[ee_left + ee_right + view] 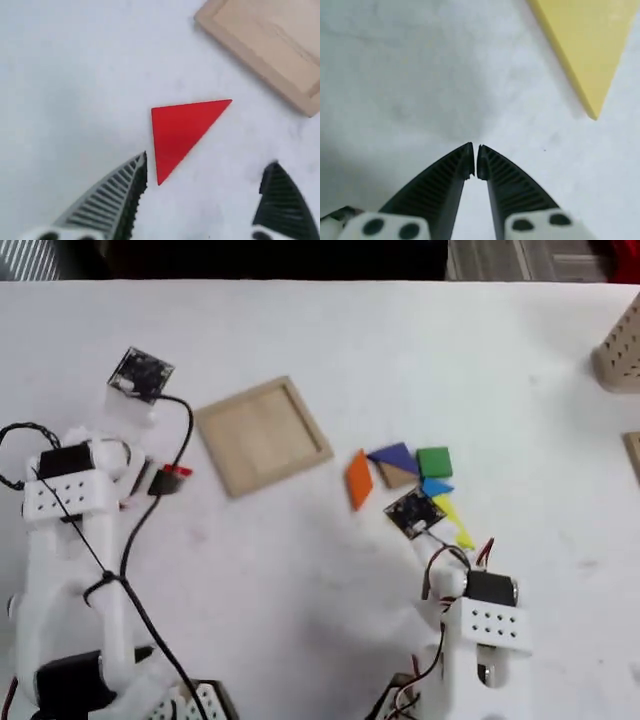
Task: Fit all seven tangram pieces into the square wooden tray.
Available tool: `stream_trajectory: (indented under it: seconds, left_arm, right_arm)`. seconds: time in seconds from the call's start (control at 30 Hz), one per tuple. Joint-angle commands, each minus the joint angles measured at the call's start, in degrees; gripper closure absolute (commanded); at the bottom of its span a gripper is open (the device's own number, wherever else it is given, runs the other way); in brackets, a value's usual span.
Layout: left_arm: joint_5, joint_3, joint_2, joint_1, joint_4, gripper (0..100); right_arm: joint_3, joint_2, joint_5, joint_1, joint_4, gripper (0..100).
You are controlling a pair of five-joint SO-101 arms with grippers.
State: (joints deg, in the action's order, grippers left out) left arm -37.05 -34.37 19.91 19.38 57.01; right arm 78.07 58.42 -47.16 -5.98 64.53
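Observation:
The square wooden tray (262, 435) lies empty left of the table's middle; one of its corners (270, 50) shows in the left wrist view. A red triangle (180, 132) lies flat on the table just left of the tray (176, 472). My left gripper (205, 172) is open above it, with the triangle's tip between the fingers and untouched. Right of the tray sit an orange piece (358, 478), a dark blue triangle (393, 455), a green square (434, 461), a brown triangle (398, 477), a light blue triangle (436, 486) and a yellow triangle (455, 520). My right gripper (475, 162) is shut and empty beside the yellow triangle (585, 45).
The left arm's white body (65, 540) and its black cable (150, 510) stand at the left front. A pegboard block (620, 350) stands at the far right edge. Bare white table lies between the tray and the right arm's base (485, 620).

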Motion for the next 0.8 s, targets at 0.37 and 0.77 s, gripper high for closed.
stream_trajectory:
  seconds: [0.37, 0.77]
  left_arm:
    - [-12.4, -7.1, -0.6, 2.6, -16.3, 65]
    - [-17.1, 29.1, -33.2, 3.4, -2.6, 65]
  right_arm:
    - [-0.3, 0.8, 2.2, -0.5, -0.7, 98.0]
    - [-0.2, 0.8, 2.0, 0.2, -0.7, 98.0]
